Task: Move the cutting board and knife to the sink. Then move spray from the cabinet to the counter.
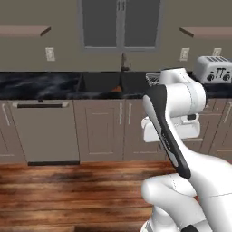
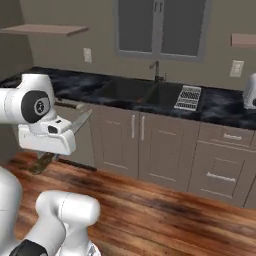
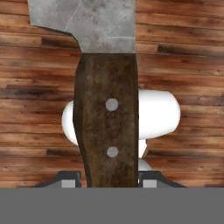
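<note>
A: What colours does the knife [image 3: 107, 87] show?
B: Mottled silver-grey blade, dark brown wooden handle with two pale rivets.
A: And around it?
B: A black, white-veined counter [image 2: 220, 107]; a black sink [image 2: 135, 91]; a striped reddish-brown wood floor [image 3: 183, 52].

A home kitchen: a black marble-look tabletop [image 2: 220, 107] runs along the wall with a black sink [image 2: 131, 91] and faucet [image 2: 156, 70] set into it. Right of the sink stands a toaster [image 1: 214, 69]; below it, cupboard doors [image 2: 139, 145]; above it, a glass-fronted cabinet [image 1: 120, 25].
</note>
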Controlling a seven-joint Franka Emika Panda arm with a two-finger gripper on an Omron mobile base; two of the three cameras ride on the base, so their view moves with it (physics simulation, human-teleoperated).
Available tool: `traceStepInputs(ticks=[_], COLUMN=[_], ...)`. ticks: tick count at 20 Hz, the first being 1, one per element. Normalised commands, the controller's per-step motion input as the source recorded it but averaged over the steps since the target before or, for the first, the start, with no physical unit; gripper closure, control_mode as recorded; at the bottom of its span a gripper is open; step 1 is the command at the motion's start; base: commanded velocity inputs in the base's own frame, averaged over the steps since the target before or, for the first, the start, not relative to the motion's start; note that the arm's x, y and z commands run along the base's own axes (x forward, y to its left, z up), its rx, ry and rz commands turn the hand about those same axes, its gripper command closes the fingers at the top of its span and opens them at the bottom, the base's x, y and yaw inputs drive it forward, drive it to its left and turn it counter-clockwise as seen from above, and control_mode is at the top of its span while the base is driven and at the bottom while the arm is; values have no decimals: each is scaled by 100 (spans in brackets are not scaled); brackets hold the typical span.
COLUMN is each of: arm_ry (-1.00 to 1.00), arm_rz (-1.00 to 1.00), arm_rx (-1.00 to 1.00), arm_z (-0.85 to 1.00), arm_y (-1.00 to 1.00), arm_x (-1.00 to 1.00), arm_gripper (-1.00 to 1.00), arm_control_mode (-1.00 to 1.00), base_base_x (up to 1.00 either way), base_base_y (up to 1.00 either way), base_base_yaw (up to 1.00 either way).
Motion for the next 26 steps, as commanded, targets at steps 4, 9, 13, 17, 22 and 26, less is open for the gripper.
traceStepInputs(ticks=[4,9,13,17,22,26], arm_ry=[0,0,0,0,0,0], arm_rz=[0,0,0,0,0,0], arm_rx=[0,0,0,0,0,0], arm_z=[0,0,0,0,0,0], arm_y=[0,0,0,0,0,0], arm_x=[0,0,0,0,0,0], arm_gripper=[100,100,100,100,100,100], arm_control_mode=[100,100,100,100,100,100], base_base_x=[6,65,100,100,100,99], base_base_y=[-29,5,28,38,40,60], base_base_yaw=[-75,-38,-2,0,0,11])
